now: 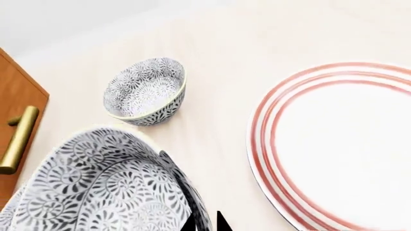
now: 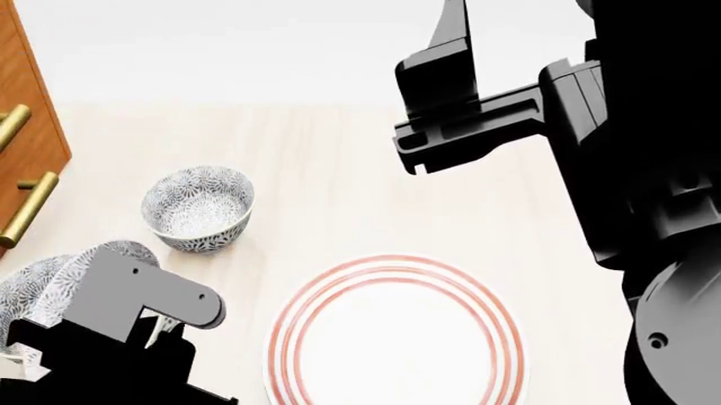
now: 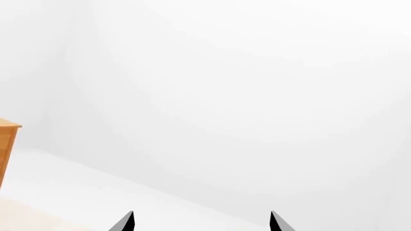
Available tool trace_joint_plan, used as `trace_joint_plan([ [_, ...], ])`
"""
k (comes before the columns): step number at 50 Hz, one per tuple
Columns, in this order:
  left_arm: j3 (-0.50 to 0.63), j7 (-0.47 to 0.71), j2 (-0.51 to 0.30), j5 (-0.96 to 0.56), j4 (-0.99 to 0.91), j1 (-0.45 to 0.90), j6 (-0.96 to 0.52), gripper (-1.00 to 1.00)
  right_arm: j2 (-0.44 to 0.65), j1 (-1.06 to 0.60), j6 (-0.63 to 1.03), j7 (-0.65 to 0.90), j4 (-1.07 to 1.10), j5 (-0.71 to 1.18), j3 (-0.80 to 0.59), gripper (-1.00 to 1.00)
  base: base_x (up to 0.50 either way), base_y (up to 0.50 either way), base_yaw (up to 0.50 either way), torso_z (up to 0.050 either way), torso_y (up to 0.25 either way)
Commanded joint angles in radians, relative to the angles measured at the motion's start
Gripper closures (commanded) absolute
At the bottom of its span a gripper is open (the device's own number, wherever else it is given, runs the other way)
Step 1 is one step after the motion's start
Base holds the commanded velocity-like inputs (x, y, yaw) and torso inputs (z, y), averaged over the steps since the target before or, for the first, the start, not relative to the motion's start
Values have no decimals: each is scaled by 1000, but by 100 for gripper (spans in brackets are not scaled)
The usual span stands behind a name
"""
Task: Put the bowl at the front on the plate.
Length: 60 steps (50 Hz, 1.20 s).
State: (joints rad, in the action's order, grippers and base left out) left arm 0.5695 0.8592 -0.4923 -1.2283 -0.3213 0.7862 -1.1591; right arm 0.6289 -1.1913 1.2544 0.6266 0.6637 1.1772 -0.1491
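Your left hand (image 1: 207,222) sits at rim of bowl (image 1: 106,185) — grip state, cannot tell. Bowl near surface's (image 2: 338,194) front-left, plate (image 2: 394,337) just beside. Right hand (image 3: 202,221) raised — fingertips apart, nothing between.

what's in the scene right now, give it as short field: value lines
surface: pale wood-look table
plate: red-ringed, bare, lying flat
near bowl: at the left gripper, its rim between the fingertips
far bowl: upright, standing apart, beyond the near one
left gripper: closed on the near bowl's rim
right gripper: raised above the table, open, holding nothing
cabinet: orange-brown wood with brass handles, at the left edge
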Motion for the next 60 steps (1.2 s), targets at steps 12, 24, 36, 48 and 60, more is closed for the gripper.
trace_joint_plan([
  [12,28,-62,39,23,1,150,-10,100,12,19,-25,-3,5,-3,-6,-100,0,0,0,0,0],
  [24,64,-93,68,50,14,209,-10,100,16,23,-36,-2,6,-4,-9,-100,0,0,0,0,0],
  [36,127,-156,111,113,70,266,12,100,21,26,-43,-3,4,-3,-13,-100,0,0,0,0,1],
  [48,190,-221,144,176,129,320,39,100,23,-9,-28,10,-3,20,-16,-100,0,0,0,0,0],
  [60,294,-305,173,282,219,371,81,100,25,-4,-48,-6,-7,0,-30,-100,0,0,0,0,1],
])
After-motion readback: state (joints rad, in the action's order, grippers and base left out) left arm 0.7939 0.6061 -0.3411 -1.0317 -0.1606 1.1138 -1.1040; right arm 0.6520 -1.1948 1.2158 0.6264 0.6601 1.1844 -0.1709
